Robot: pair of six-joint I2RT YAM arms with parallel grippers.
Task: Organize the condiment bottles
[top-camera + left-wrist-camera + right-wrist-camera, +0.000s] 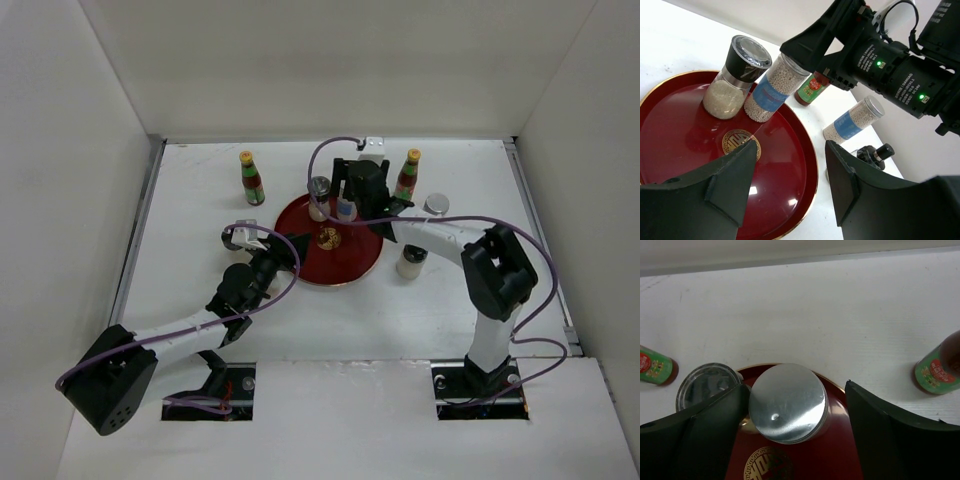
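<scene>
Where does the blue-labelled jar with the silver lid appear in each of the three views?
Top external: blue-labelled jar at centre, on the far part of the red tray.
Left wrist: upper middle, right of the dark-lidded grinder.
Right wrist: lower centre, seen as a round silver lid inside the open right gripper.
Shared landmark: the gold emblem on the tray, near the jar in all three.

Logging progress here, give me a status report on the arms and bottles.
Left gripper open, empty, at tray edge. Right gripper open, straddling silver-lidded jar on tray. Grinder close beside jar, crowding one finger.
</scene>
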